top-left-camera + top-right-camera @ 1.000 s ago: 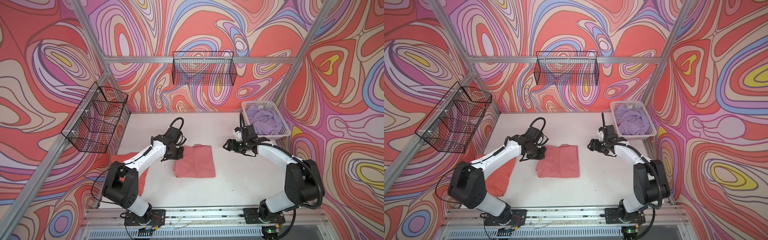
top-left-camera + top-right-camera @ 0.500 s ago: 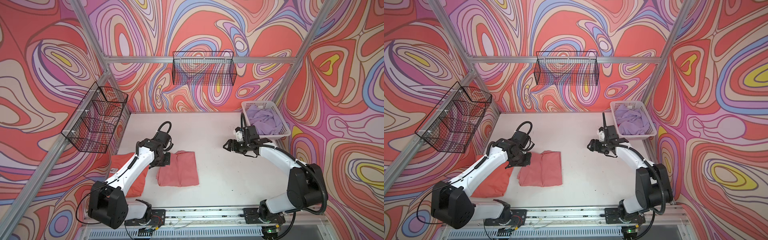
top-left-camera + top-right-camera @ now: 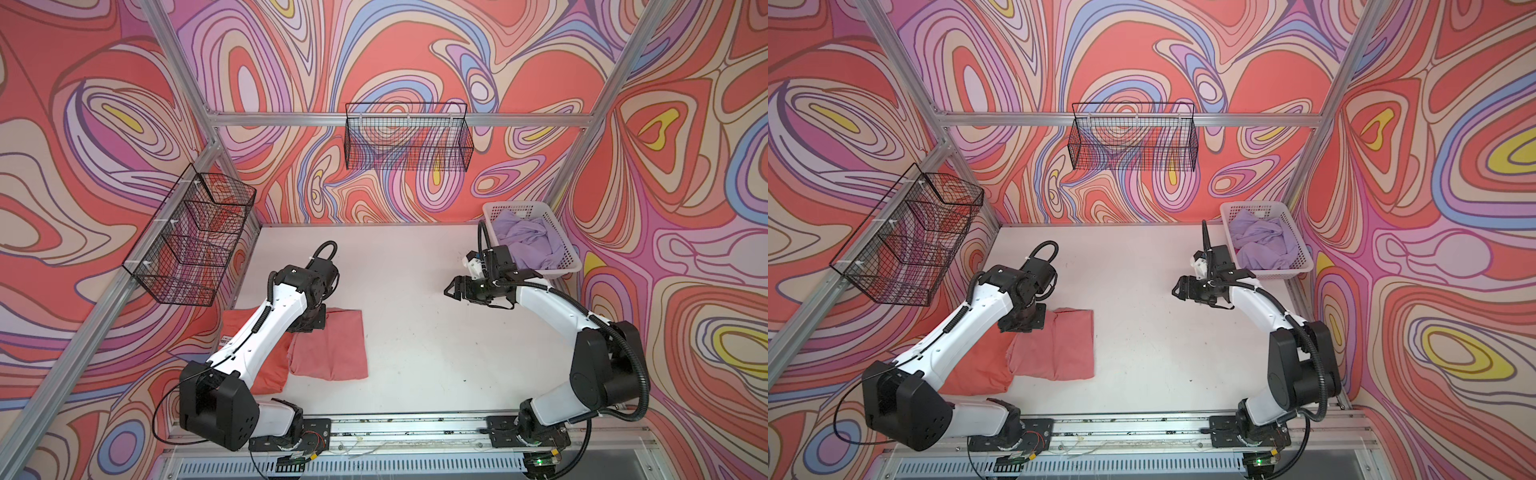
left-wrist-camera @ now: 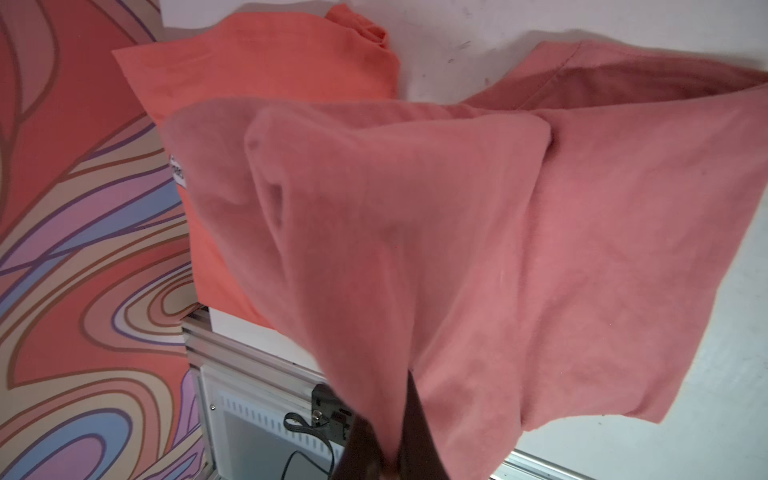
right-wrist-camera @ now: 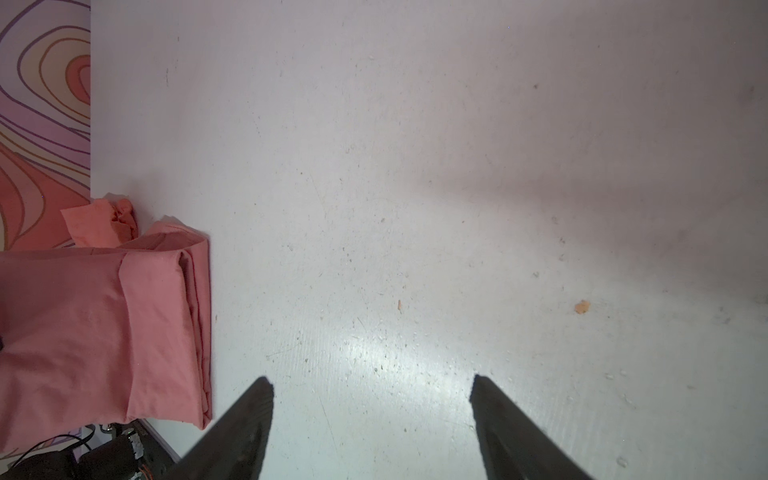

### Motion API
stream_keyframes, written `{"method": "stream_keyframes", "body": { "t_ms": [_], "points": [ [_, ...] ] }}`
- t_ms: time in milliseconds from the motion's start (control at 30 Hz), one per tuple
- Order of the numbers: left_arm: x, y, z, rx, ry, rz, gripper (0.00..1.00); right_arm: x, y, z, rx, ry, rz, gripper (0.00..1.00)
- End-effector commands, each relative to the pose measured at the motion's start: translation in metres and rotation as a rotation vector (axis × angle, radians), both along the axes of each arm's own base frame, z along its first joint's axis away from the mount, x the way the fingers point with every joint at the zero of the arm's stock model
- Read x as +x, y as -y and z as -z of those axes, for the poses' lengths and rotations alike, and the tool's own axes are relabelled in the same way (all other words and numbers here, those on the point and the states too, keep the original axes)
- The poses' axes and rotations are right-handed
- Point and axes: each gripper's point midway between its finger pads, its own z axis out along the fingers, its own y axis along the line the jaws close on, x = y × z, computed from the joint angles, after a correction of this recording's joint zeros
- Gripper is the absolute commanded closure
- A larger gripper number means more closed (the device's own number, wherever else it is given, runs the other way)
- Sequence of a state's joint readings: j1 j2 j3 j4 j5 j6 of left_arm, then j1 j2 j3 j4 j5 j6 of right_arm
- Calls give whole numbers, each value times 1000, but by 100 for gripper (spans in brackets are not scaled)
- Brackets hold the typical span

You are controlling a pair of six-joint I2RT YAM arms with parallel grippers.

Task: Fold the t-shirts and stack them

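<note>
Dusty salmon-pink cotton t-shirt (image 3: 332, 353), already folded into a rough rectangle, lies on the white tabletop (image 3: 415, 332) towards the front and left in both top views. Its left edge meets the folded orange-coral t-shirt with the small white label (image 3: 272, 370), which lies flat by the left wall, partly under the left arm. The left gripper (image 4: 392, 449) is clamped tight on a bunched edge of the salmon shirt. In the left wrist view the cloth drapes away from the pinch in soft sagging folds and partly overhangs the orange shirt (image 4: 270, 62).

The shirt looks light, limp and not slippery. Held at one point, it will probably droop and let its layers slide open. A grip through all the layers at a folded edge, or a second hold at the far corner, would likely keep the fold together.

The right gripper (image 5: 370, 386) hangs over bare tabletop with its jaws spread wide and nothing between them, well apart from both folded shirts. The pale lavender t-shirt (image 3: 528, 245) sits crumpled in the white slatted plastic basket (image 3: 515, 205) at the back right corner, just behind the right arm. It should be best taken from the top of the heap.

Nothing lies on the tabletop between the two folded shirts. The left arm covers much of the orange shirt, the patterned wall is close, and a black wire basket (image 3: 191, 241) hangs on that wall above. A second wire basket (image 3: 409, 141) on the back wall is well clear.
</note>
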State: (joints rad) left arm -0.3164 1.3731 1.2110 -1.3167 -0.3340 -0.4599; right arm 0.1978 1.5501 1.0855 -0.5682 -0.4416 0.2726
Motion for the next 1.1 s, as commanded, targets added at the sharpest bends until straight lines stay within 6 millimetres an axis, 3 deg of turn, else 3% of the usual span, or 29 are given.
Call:
{"method": "stream_keyframes", "body": {
  "t_ms": [0, 467, 567, 733, 1067],
  "points": [
    [-6, -25, -18, 92, 5, -30, 100, 3, -6, -2, 2, 1, -45, 21],
    [24, -65, -30, 271, -42, 0, 100, 3, -7, -11, 2, -6, -56, 20],
    [22, -74, -39, 287, -42, -11, 100, 2, -6, -11, -3, -13, -54, 20],
    [20, -82, -33, 260, -62, -15, 100, 5, -7, -11, -5, -19, -54, 20],
    [22, -100, -45, 335, -105, -17, 100, 9, -8, -14, -2, -23, -46, 20]
  ]
}}
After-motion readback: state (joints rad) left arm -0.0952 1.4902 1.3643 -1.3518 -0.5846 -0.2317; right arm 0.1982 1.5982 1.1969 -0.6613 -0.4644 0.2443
